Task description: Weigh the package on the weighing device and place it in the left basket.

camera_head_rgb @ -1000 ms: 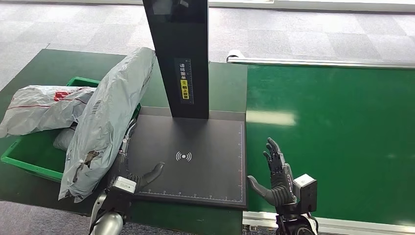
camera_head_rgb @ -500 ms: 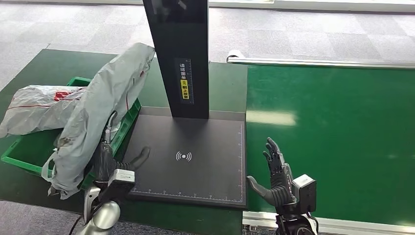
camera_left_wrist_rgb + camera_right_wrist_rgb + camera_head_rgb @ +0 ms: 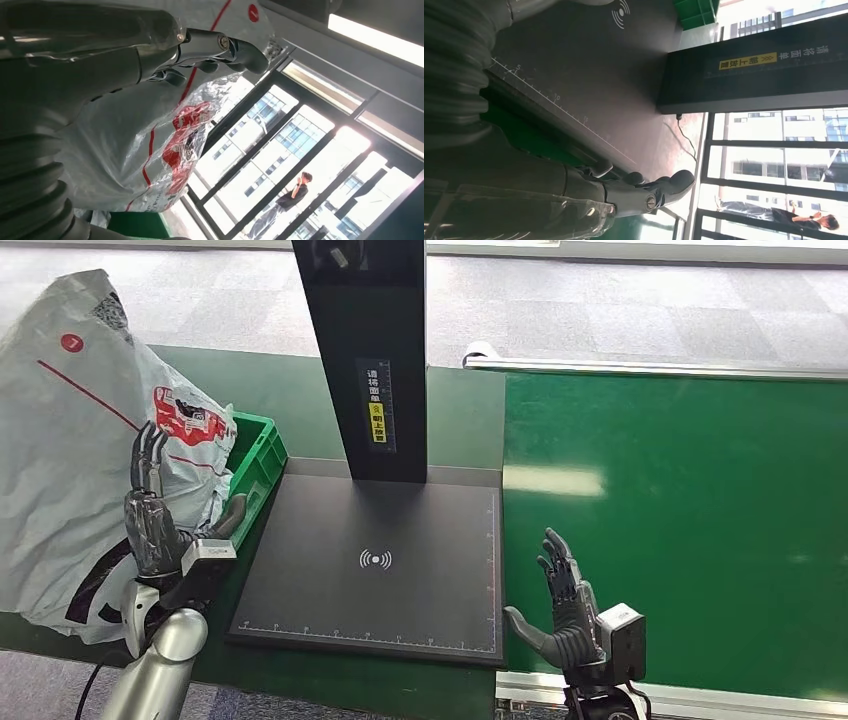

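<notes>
A large white-grey plastic package (image 3: 70, 430) with red print stands tall over the green left basket (image 3: 256, 452), hiding most of it. My left hand (image 3: 152, 518) lies with its palm flat against the package, fingers stretched upward and thumb out to the side. The left wrist view shows those fingers (image 3: 220, 47) spread over the crinkled package (image 3: 145, 145). The black weighing plate (image 3: 400, 530) lies bare in the middle. My right hand (image 3: 568, 608) hovers open at the plate's front right corner, holding nothing; its fingers (image 3: 644, 192) also show above the plate (image 3: 589, 75).
The scale's black column (image 3: 375, 360) rises at the back of the plate. A green conveyor surface (image 3: 680, 510) with a metal rail (image 3: 650, 367) spreads to the right. Grey carpet lies beyond the table.
My left hand has moved left and up off the plate's edge. The package has swung upright over the basket, now showing its white printed side. The right hand stays put.
</notes>
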